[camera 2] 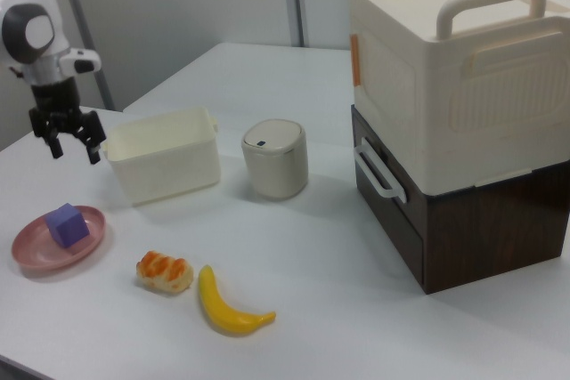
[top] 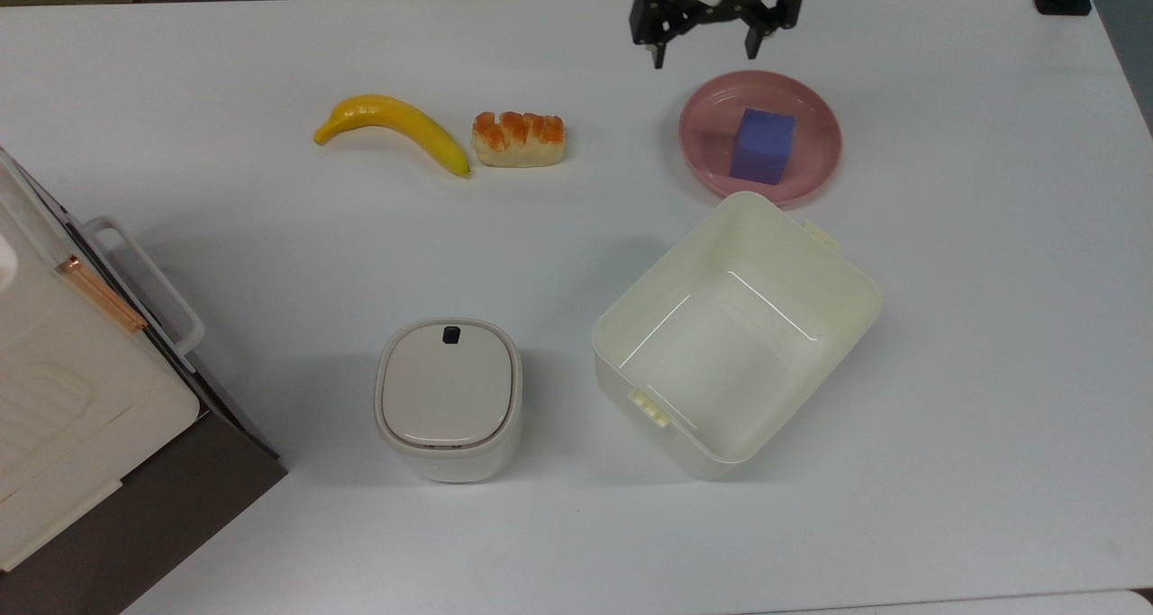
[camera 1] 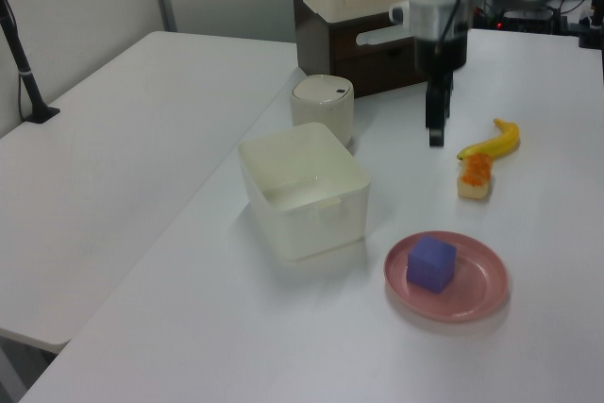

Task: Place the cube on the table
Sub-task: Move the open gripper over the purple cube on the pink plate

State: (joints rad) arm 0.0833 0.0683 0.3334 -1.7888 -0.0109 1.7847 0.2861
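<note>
White and smooth, the table [top: 991,327] carries everything, and the pink plate [top: 811,169] serves as the landmark. On that plate rests the cube [top: 762,145], blue-purple, sitting a little off the plate's middle and well inside its rim; in the right view the cube [camera 2: 67,224] sits on the plate [camera 2: 36,251] too. Above the plate's far edge in the top view hangs the gripper [top: 704,55], its 2 black fingers spread apart and grasping nothing, clear of the cube. Just beside the plate's near edge in the top view stands a cream bin [top: 847,273], set at an angle. To the top view's left of the plate lies a piece of bread [top: 518,138], and past it, touching or nearly touching its end, a banana [top: 396,124]. Farther from the plate, beyond the bin, stands 1 small lidded container [top: 448,397], and at the table's corner sits a stacked box [camera 2: 463,86] with handles.
</note>
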